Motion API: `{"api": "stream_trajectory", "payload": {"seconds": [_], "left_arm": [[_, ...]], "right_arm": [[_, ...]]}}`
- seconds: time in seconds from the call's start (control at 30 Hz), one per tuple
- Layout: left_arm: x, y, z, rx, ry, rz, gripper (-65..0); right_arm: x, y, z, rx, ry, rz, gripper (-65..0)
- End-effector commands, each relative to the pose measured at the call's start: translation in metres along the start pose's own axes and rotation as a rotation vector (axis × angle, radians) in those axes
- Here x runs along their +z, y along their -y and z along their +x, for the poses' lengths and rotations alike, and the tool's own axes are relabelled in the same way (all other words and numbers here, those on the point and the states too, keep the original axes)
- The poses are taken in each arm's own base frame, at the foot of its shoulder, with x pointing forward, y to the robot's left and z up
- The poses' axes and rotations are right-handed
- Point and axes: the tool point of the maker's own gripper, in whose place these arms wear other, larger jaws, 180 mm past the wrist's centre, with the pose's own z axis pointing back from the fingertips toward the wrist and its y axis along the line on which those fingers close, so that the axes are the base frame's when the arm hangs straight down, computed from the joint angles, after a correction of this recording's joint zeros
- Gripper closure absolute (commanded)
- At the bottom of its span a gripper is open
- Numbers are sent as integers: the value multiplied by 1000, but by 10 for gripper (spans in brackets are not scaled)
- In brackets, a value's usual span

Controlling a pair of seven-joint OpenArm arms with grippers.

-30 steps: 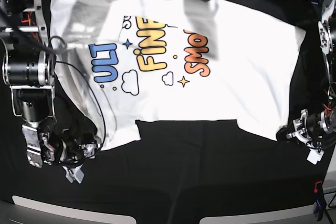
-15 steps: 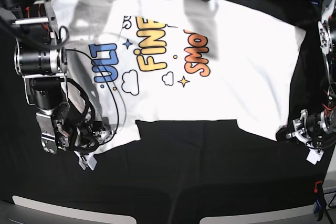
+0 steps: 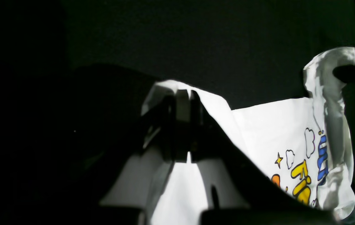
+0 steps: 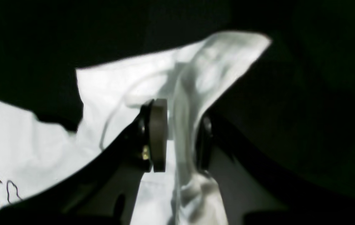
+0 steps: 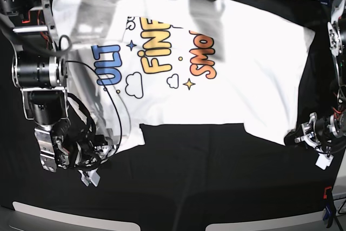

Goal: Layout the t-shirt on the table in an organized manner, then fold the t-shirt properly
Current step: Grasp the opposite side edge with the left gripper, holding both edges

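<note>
The t-shirt (image 5: 216,63) lies print-up on the table (image 5: 205,187), long axis running 9 to 3 o'clock. The right gripper (image 4: 177,134) is nearly closed, pinching a sleeve fold at 8 o'clock. The left gripper (image 3: 183,125) is fully closed on a corner at 4 o'clock.

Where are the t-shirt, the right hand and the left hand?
t-shirt (image 5: 248,68), base view, plain chest.
right hand (image 4: 180,134), right wrist view, between fingertips, on pinched cloth.
left hand (image 3: 183,125), left wrist view, between closed fingertips.
</note>
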Motion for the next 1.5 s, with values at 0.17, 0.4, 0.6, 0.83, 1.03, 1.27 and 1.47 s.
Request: {"api": "stream_trajectory", "payload": {"seconds": [0.17,0.4,0.6,0.83,1.03,1.27,1.47], "left_arm": [[10,5,30,-27,71,-8,0],[11,6,41,-29,124,-10,0],[12,6,45,-30,144,-10,0],[13,6,50,-30,171,-10,0],[13,4,44,-34,162,-11,0],[12,6,29,-63,140,-14,0],[17,27,13,-191,135,-31,0]], "right_arm": [[16,3,37,18,105,-7,0],[29,10,59,61,132,-51,0],[54,30,95,38,201,-174,0],[68,53,103,67,183,-315,0],[58,21,100,234,186,-157,0],[47,2,76,286,208,-118,0],[47,-13,45,362,214,-147,0]]}}
